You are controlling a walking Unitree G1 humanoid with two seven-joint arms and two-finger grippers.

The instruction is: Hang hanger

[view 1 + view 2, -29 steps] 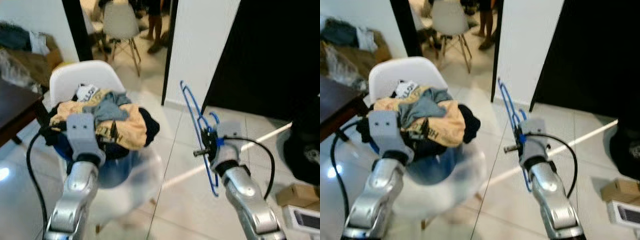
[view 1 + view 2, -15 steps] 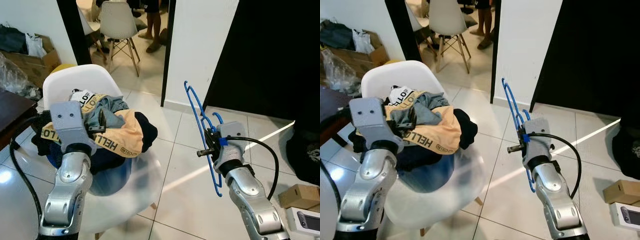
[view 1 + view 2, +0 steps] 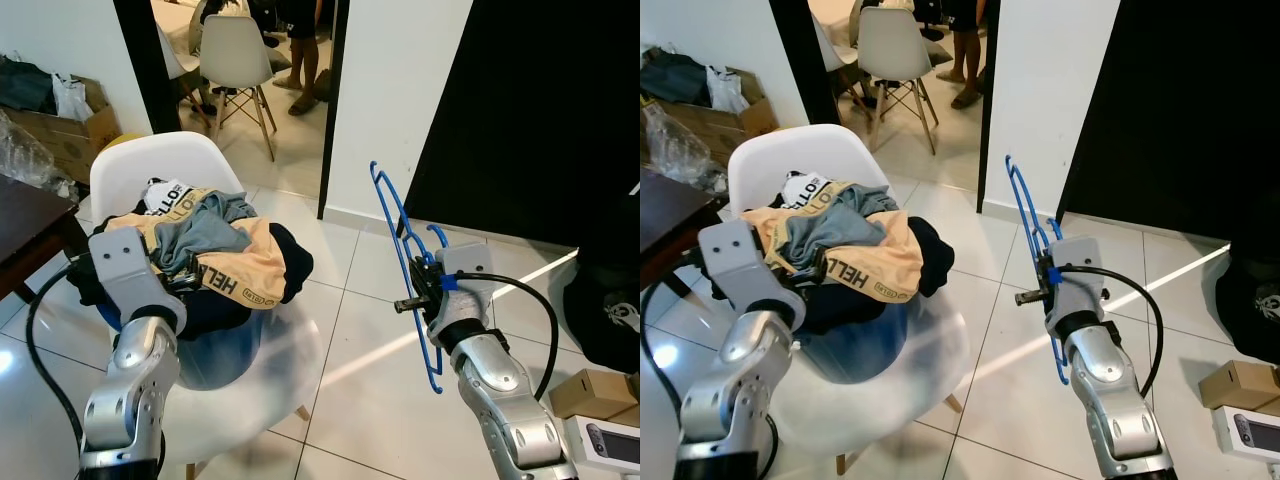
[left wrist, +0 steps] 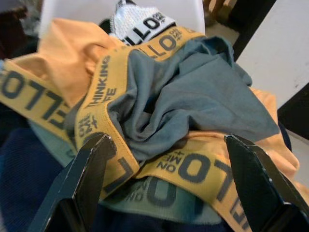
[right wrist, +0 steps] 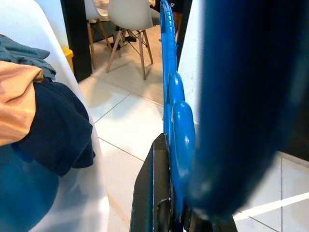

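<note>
Right claw [image 3: 418, 290]: I see it clamped on the blue hanger [image 3: 404, 250], raised out in front of me over the tiled floor [image 3: 350, 300].
Hanger: held upright and edge-on, its upper end rising toward the white wall [image 3: 390, 90], its lower end dropping below the wrist; just beside the dark opening [image 3: 540, 110] on my right.
Left claw [image 4: 169, 159]: spread wide, gripping nothing, its fingers [image 4: 89, 169] hovering just over the clothes pile [image 3: 215, 250].
Clothes pile: orange lettered fabric, grey-blue and dark navy garments heaped on the white chair [image 3: 160, 160] to my left.
Background: a second white chair [image 3: 235, 55] past the doorway, a person's legs [image 3: 300, 60] beside it.
Surface: dark corner [image 3: 25, 225] at my far left.
</note>
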